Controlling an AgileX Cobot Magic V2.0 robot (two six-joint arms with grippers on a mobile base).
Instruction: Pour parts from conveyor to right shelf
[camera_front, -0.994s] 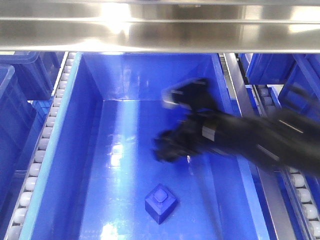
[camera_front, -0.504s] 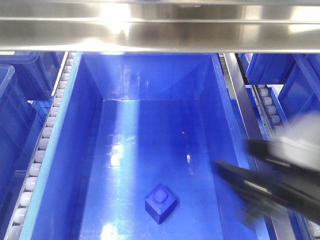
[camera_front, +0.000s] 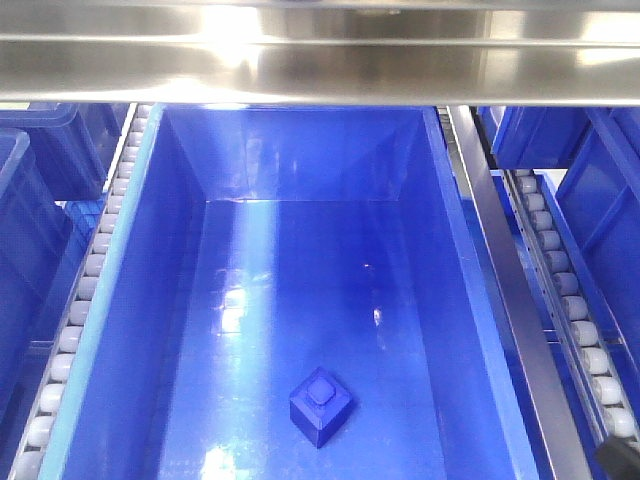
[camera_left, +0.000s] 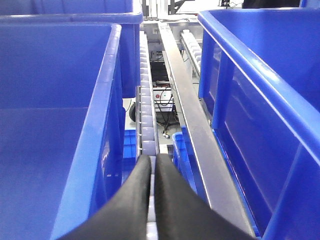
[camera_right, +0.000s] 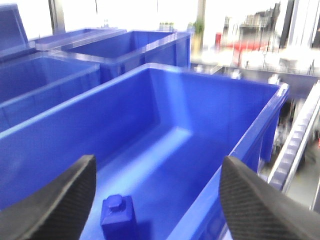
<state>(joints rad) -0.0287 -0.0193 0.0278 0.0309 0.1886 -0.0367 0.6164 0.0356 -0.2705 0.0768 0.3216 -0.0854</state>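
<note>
**Tools clear of the part, block resting in the bin**

Right tool (camera_right: 157, 195) was spread wide when I checked its wrist view: the two dark ribbed fingers (camera_right: 55, 200) sat far apart at the bottom corners, nothing between them and nothing touching them. It looked down over the near end of a large blue bin (camera_right: 165, 105). Low between the fingers, on the bin floor, I saw the part (camera_right: 118, 216), a small deep-blue block with a short stud on top, standing upright.

Left tool (camera_left: 152, 167) had its black fingers (camera_left: 132, 200) pressed together, only a thin slit showing between them, and I could see nothing gripped there. It pointed along a rail of white rollers (camera_left: 146, 100) on the right shelf (camera_left: 187, 125), in the gap between two blue bins, one on either side.

From the front view I saw the same block (camera_front: 321, 404) lying alone on the glossy floor of the middle bin (camera_front: 150, 300), toward the near end and roughly centred between the side walls, touching neither wall. Steel rails and roller tracks (camera_front: 560, 290) flanked that bin, with more blue bins beyond them. A small dark shape sat at the lower right corner of that view; I could not tell what it was.
</note>
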